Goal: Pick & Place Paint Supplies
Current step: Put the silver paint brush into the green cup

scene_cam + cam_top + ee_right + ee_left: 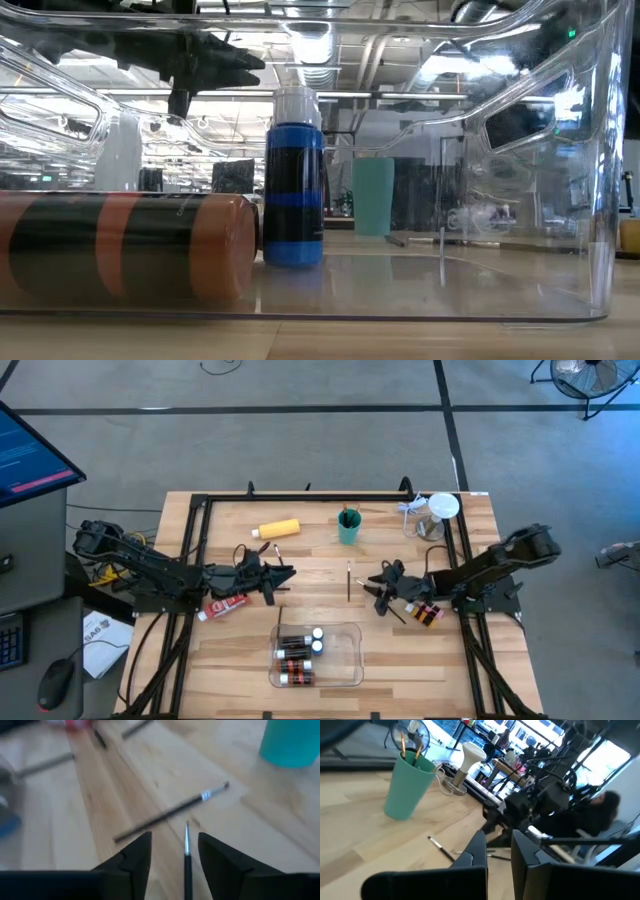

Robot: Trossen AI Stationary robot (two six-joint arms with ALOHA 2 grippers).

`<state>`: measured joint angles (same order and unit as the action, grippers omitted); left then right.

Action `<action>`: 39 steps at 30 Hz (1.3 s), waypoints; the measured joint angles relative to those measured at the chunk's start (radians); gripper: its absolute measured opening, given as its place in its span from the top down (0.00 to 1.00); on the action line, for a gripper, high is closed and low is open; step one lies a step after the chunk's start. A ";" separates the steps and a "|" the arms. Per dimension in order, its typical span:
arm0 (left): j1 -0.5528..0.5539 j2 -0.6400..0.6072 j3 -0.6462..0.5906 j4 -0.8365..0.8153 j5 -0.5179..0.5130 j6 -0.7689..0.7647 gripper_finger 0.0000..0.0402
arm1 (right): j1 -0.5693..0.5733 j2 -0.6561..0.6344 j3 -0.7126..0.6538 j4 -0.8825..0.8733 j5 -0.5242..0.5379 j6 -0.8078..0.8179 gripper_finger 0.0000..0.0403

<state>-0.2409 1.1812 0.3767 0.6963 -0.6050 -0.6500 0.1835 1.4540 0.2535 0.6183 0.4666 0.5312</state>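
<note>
My right gripper (172, 851) stands parted low over the table (400, 660), a thin brush (186, 862) between its fingers, not clamped. A second brush (170, 813) lies just ahead. Left gripper (283, 574) shut, empty, beside the red tube (225, 606). Bottles (297, 650) lie in the tray (345, 660).

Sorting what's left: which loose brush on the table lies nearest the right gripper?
The short brush lying between the right gripper's open fingers; the longer brush lies crosswise just beyond it.
</note>
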 joint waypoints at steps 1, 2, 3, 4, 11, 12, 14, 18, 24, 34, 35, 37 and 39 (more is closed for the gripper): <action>0.000 0.000 0.000 0.002 0.003 -0.021 1.00 | -0.008 -0.036 0.000 -0.020 -0.003 0.011 0.60; 0.000 0.000 0.000 0.003 0.011 -0.042 1.00 | -0.020 -0.074 0.004 -0.052 -0.014 0.022 0.59; 0.000 0.000 0.000 0.003 0.023 -0.061 1.00 | -0.033 -0.112 0.015 -0.100 -0.036 0.029 0.58; 0.000 0.000 0.000 0.003 0.043 -0.073 1.00 | -0.049 -0.149 0.031 -0.165 -0.065 0.041 0.58; 0.000 0.000 0.000 0.004 0.188 -0.216 1.00 | -0.148 -0.290 0.241 -0.691 -0.266 0.149 0.60; 0.000 0.000 0.001 0.005 0.205 -0.226 1.00 | -0.162 -0.294 0.280 -0.753 -0.285 0.151 0.61; 0.001 0.000 0.001 0.004 0.233 -0.241 1.00 | -0.186 -0.284 0.362 -0.847 -0.320 0.151 0.62; 0.032 0.000 0.001 0.003 0.279 -0.249 1.00 | -0.244 -0.224 0.527 -0.973 -0.387 0.126 0.63; 0.160 0.000 0.001 0.002 0.487 -0.254 1.00 | -0.291 -0.044 0.757 -1.206 -0.468 0.022 0.64; 0.188 -0.010 0.001 0.021 0.433 -0.251 1.00 | -0.344 0.211 0.911 -1.431 -0.575 -0.154 0.62; 0.188 -0.010 0.001 0.023 0.428 -0.250 1.00 | -0.343 0.220 0.914 -1.427 -0.579 -0.165 0.62; 0.188 -0.010 0.001 0.026 0.428 -0.252 1.00 | -0.342 0.237 0.914 -1.427 -0.584 -0.186 0.62; 0.186 -0.010 0.001 0.029 0.428 -0.270 1.00 | -0.342 0.251 0.914 -1.428 -0.585 -0.193 0.63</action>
<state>-0.0547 1.1713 0.3779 0.7252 -0.1768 -0.9201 -0.1587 1.7054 1.1673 -0.8101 -0.1187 0.3378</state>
